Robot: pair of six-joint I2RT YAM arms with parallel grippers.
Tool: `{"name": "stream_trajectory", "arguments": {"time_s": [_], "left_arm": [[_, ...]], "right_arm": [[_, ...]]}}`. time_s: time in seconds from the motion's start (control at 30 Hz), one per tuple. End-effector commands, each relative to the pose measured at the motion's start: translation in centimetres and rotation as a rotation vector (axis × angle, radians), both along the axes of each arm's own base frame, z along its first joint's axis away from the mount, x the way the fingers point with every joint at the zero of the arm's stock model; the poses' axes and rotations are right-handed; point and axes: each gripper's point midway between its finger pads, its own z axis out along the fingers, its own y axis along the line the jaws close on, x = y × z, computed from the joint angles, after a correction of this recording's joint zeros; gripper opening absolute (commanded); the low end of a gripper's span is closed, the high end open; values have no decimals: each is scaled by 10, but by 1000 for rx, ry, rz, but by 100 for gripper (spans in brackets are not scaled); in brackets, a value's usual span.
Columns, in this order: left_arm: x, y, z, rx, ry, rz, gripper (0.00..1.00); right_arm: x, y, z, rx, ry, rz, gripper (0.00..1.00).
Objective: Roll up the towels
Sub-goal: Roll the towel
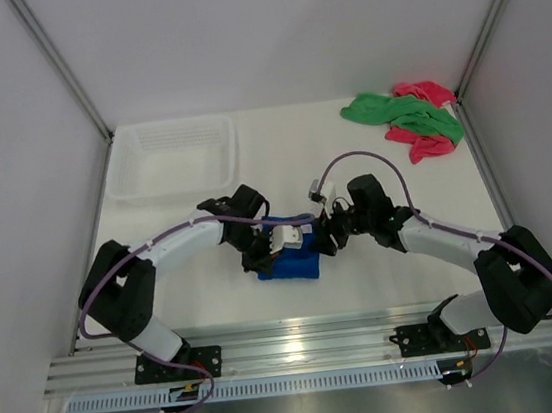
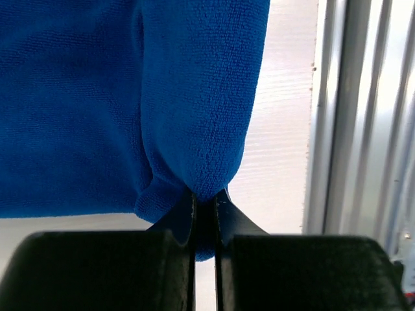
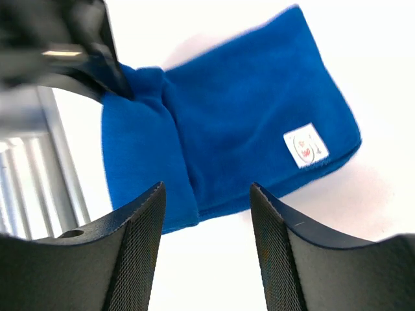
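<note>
Blue towel lies folded on the bench, one fold pinched in the closed left pincer; right pincer gapes empty just beside it.

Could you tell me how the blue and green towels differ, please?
The blue towel lies folded in the middle; the green towel lies crumpled at the far right. The left pincer grips the blue towel; no pincer touches the green. Both lie on the table.
</note>
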Motion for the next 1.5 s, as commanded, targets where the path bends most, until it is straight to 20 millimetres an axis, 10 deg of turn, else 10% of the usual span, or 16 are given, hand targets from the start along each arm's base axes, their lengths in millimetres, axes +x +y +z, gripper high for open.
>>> {"name": "stream_trajectory", "arguments": {"time_s": [0.0,0.37,0.97,1.03,1.2,1.47], "left_arm": [[-16,-6,18,-51,173,6,1],[-2,-7,14,-46,327,85,3],[11,-9,4,-29,374,124,7],[12,-8,3,-26,374,128,8],[15,-6,3,-17,366,143,25],[14,-1,22,-71,338,132,52]], "right_arm": [[-9,-1,15,41,-21,48,59],[-34,8,26,191,8,152,68],[-33,28,-18,138,38,162,73],[-34,29,-21,136,58,161,67],[-36,30,-30,117,124,163,15],[-32,23,-34,131,243,122,2]]}}
